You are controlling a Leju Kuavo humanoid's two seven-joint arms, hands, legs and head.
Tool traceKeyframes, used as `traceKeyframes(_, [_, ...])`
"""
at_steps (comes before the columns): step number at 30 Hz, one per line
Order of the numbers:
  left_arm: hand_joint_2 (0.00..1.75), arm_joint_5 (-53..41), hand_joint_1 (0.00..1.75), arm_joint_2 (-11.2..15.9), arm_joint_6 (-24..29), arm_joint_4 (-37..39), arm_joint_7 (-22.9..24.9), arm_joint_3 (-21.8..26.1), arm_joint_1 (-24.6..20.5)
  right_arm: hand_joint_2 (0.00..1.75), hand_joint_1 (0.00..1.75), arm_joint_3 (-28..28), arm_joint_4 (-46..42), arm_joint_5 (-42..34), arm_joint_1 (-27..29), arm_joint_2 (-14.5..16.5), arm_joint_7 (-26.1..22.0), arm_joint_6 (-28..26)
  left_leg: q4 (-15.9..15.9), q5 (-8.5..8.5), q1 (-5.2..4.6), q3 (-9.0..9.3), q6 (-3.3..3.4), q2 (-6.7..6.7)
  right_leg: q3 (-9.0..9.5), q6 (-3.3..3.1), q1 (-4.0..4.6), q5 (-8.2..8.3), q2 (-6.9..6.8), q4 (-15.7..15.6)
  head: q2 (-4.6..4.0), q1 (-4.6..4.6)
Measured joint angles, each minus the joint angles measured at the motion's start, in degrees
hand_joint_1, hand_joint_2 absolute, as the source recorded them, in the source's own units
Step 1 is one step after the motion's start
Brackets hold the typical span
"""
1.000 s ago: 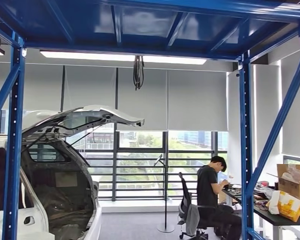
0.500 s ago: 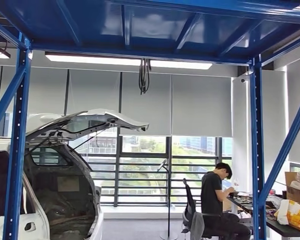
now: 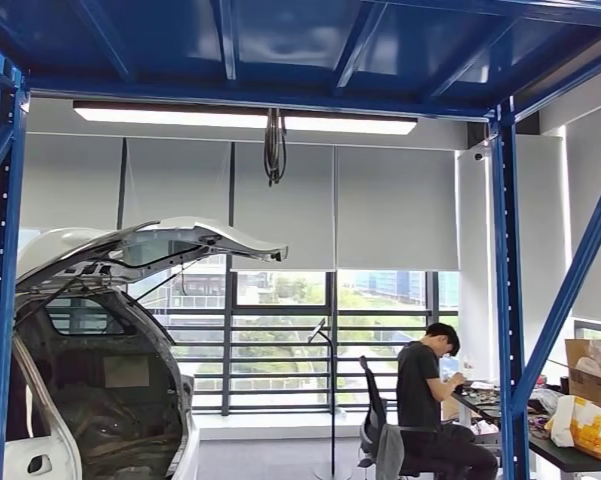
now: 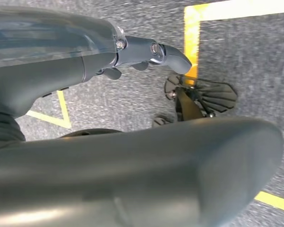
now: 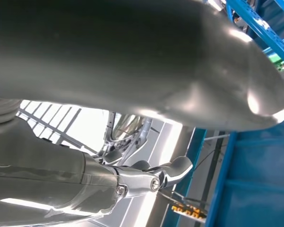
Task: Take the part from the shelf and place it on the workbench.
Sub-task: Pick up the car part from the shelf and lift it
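Observation:
In the left wrist view my left hand (image 4: 97, 66) hangs over grey carpet, a finger (image 4: 158, 51) stretched out and the thick thumb (image 4: 168, 161) apart from it, with nothing held. My right hand (image 5: 97, 182) is raised in front of blue shelf beams, and its fingers (image 5: 168, 172) and thumb (image 5: 151, 61) are likewise apart and empty. The head view looks through a blue steel shelf frame (image 3: 506, 300) under its blue upper deck (image 3: 282, 40). No part can be made out on it.
A white car with a raised tailgate (image 3: 131, 250) stands at the left. A person (image 3: 425, 400) sits on an office chair at a cluttered dark desk (image 3: 576, 455) with cardboard boxes on the right. A floor stand (image 3: 331, 400) is by the windows. Yellow tape lines (image 4: 192, 33) mark the carpet.
The whole head picture has shifted from frame to frame, so the camera has moved. The shelf posts sit further left than half a second ago. The person stays seated.

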Motion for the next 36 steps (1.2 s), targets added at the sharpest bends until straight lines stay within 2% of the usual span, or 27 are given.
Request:
traceKeyframes(4, [0.0,-0.1,0.0,0.1,0.0,0.0,0.1,0.0,0.2,0.0,0.0,0.0,0.0,0.1,0.0,0.0,-0.2,0.0,-1.8,-1.08,-0.21,0.81,1.49,-0.08,0.24,1.13,-0.02,-0.68,0.02,-0.1,0.01,0.01])
traceKeyframes(6, [0.0,-0.1,0.0,0.1,0.0,0.0,0.0,0.0,0.1,0.0,0.0,0.0,-0.2,0.0,-0.1,0.0,-0.3,0.0,-2.2,-1.42,0.04,1.45,2.1,-0.09,-0.68,1.62,-0.11,-2.02,-0.03,2.3,0.01,0.02])
traceKeyframes(7, [0.0,-0.1,0.0,0.1,0.0,0.0,0.0,0.0,0.0,0.0,0.0,-0.1,-0.3,0.0,-0.1,0.0,-0.3,0.0,-2.3,-1.63,0.11,1.81,2.33,-0.09,-2.31,1.81,-0.15,-3.24,-0.05,5.4,0.01,0.01])
traceKeyframes(9, [0.0,-0.2,0.0,0.1,0.0,0.0,0.0,0.0,-0.1,0.0,0.0,-0.1,-0.3,-0.2,0.0,0.0,-0.3,0.0,-2.4,-2.21,0.11,2.45,2.59,-0.07,-7.31,2.01,-0.17,-5.73,-0.06,13.6,0.01,-0.01])
traceKeyframes(10, [0.0,-0.2,0.0,0.1,0.0,0.0,-0.1,0.0,0.0,0.0,0.0,-0.2,-0.3,-0.3,0.2,0.0,-0.3,0.0,-2.4,-2.58,0.08,2.87,2.62,-0.08,-9.53,2.01,-0.16,-5.95,-0.06,16.5,0.01,-0.01])
traceKeyframes(11, [0.0,-0.2,0.0,0.1,0.0,0.0,-0.1,0.0,0.0,0.0,0.0,-0.2,-0.3,-0.4,0.3,0.0,-0.3,0.0,-2.4,-2.96,0.04,3.36,2.62,-0.1,-10.89,1.96,-0.15,-5.18,-0.06,17.6,0.0,-0.01])
traceKeyframes(12, [0.0,-0.2,0.0,0.1,0.0,0.0,-0.1,0.0,0.1,0.0,0.0,-0.2,-0.3,-0.5,0.3,0.0,-0.4,0.0,-2.4,-3.37,-0.01,3.93,2.59,-0.14,-11.3,1.86,-0.13,-3.45,-0.05,16.9,0.0,-0.01])
traceKeyframes(13, [0.0,-0.2,0.0,0.2,0.0,0.0,-0.1,0.0,0.1,0.0,0.0,-0.3,-0.3,-0.6,0.3,0.0,-0.4,0.0,-2.4,-3.74,-0.05,4.48,2.53,-0.2,-10.94,1.71,-0.1,-1.26,-0.05,14.8,-0.01,-0.01])
traceKeyframes(14, [0.0,-0.2,0.0,0.2,0.0,0.0,-0.1,0.0,0.1,0.0,0.0,-0.3,-0.3,-0.7,0.3,0.0,-0.4,0.1,-2.4,-4.16,-0.08,5.11,2.43,-0.27,-9.98,1.48,-0.05,1.38,-0.05,11.4,-0.01,-0.01])
traceKeyframes(16, [0.0,-0.2,0.0,0.2,0.0,0.0,-0.1,0.0,0.0,0.0,0.0,-0.4,-0.3,-1.2,0.4,0.0,-0.4,0.2,-2.6,-4.91,-0.16,6.05,2.06,-0.38,-8.05,0.84,0.31,4.54,-0.04,5.9,0.0,0.01])
traceKeyframes(17, [0.0,-0.2,0.0,0.2,0.0,0.1,-0.1,0.0,0.0,0.0,0.0,-0.4,-0.3,-1.6,0.5,0.0,-0.4,0.3,-2.7,-5.19,-0.18,6.29,1.8,-0.41,-7.3,0.5,0.52,5.06,-0.04,3.8,0.02,0.01])
traceKeyframes(19, [0.0,-0.2,0.0,0.2,0.0,0.1,-0.1,0.0,-0.1,0.0,0.0,-0.6,-0.2,-2.7,0.8,0.0,-0.3,0.8,-3.2,-5.39,-0.14,6.37,1.25,-0.36,-6.84,-0.01,0.79,4.37,0.04,2.6,0.05,-0.02])
traceKeyframes(21, [0.0,-0.2,0.0,0.2,0.0,0.1,-0.1,0.0,-0.1,0.0,0.0,-0.8,-0.2,-4.2,1.1,0.1,0.2,1.5,-3.2,-5.88,-0.13,6.47,0.71,-0.18,-6.25,-0.45,0.44,4.01,0.11,1.6,0.05,-0.02])
traceKeyframes(22, [0.0,-0.1,0.0,0.2,0.0,0.1,-0.1,0.0,-0.1,0.0,0.0,-1.0,-0.2,-5.5,1.2,0.2,0.8,2.1,-1.9,-6.6,-0.17,5.93,0.49,-0.12,-5.79,-0.71,0.25,3.92,0.04,1.1,0.05,-0.02])
traceKeyframes(23, [0.0,0.1,0.0,0.2,0.0,0.1,-0.2,0.0,-0.2,0.0,0.0,-1.3,-0.1,-7.3,1.4,0.3,1.9,2.8,0.6,-7.74,-0.18,4.65,0.29,-0.08,-5.28,-0.96,0.06,3.77,-0.05,0.7,0.04,-0.02])
traceKeyframes(25, [0.0,0.5,0.0,0.2,0.2,0.1,-0.2,0.0,-0.1,0.0,0.0,-1.8,0.5,-11.4,1.9,0.6,4.7,4.5,8.4,-10.26,-0.14,0.02,0.03,-0.07,-4.52,-1.28,0.07,3.17,-0.22,0.6,0.02,-0.01])
traceKeyframes(26, [0.0,0.6,0.0,0.2,0.2,0.1,-0.2,0.0,0.0,0.0,0.0,-2.0,1.0,-13.5,2.2,0.6,6.3,5.4,11.5,-10.72,-0.11,-2.24,-0.07,-0.07,-4.11,-1.33,0.07,2.81,-0.2,0.6,0.01,-0.01])
traceKeyframes(27, [0.0,0.8,0.0,0.2,0.3,0.1,-0.2,0.0,0.1,0.0,0.0,-2.3,1.6,-15.5,2.6,0.7,7.8,6.2,12.9,-9.99,-0.09,-3.69,-0.11,-0.06,-3.55,-1.31,0.07,2.37,-0.14,0.6,0.01,-0.01])
traceKeyframes(28, [0.0,1.0,0.0,0.2,0.4,0.1,-0.3,0.1,0.3,0.0,0.0,-2.5,2.4,-17.6,2.8,0.6,9.4,7.0,11.9,-8.01,-0.08,-4.06,-0.09,-0.06,-2.84,-1.23,0.07,1.87,-0.07,0.6,0.01,-0.01])
traceKeyframes(30, [0.0,1.3,0.0,0.3,0.5,0.1,-0.4,0.2,0.3,0.0,0.0,-3.1,4.3,-21.5,3.3,0.3,12.2,8.5,5.5,-2.46,-0.09,-2.43,0.19,-0.03,-1.13,-0.87,0.05,0.67,0.04,0.5,0.0,-0.02])
traceKeyframes(31, [0.0,1.4,0.0,0.3,0.6,0.1,-0.5,0.3,0.3,0.0,0.0,-3.4,5.3,-23.1,3.4,0.0,13.2,9.1,2.5,-0.63,-0.18,-1.4,0.39,-0.02,-0.51,-0.55,0.13,0.12,0.08,0.6,-0.01,0.0])
traceKeyframes(32, [0.0,1.5,0.0,0.4,0.6,0.1,-0.5,0.4,0.3,0.0,0.0,-3.6,6.3,-24.8,3.6,-0.4,14.3,9.8,0.3,0.04,-0.29,-0.61,0.66,-0.04,-0.2,-0.23,0.2,-0.25,0.11,0.6,0.0,0.01])
traceKeyframes(33, [0.0,1.5,0.0,0.4,0.6,0.1,-0.5,0.5,0.3,0.0,0.0,-3.8,7.2,-26.9,3.7,-0.9,15.4,10.6,-0.5,-0.22,-0.42,-0.24,0.9,-0.07,-0.14,0.08,0.25,-0.41,0.12,0.6,0.0,0.02])
traceKeyframes(34, [0.0,1.6,0.0,0.4,0.6,0.1,-0.5,0.6,0.3,0.44,0.0,-4.0,8.2,-29.1,3.8,-1.4,16.7,11.1,-1.1,-0.44,-0.46,0.01,1.04,-0.12,-0.14,0.29,0.32,-0.55,0.13,0.5,0.01,0.04])
traceKeyframes(36, [0.0,1.7,0.0,0.4,0.6,0.1,-0.6,0.7,0.3,1.31,0.0,-4.4,10.2,-31.8,4.0,-2.7,18.6,10.7,-1.6,-0.65,-0.39,0.23,1.16,-0.24,0.01,0.26,0.32,-0.44,0.1,0.2,0.01,0.03])
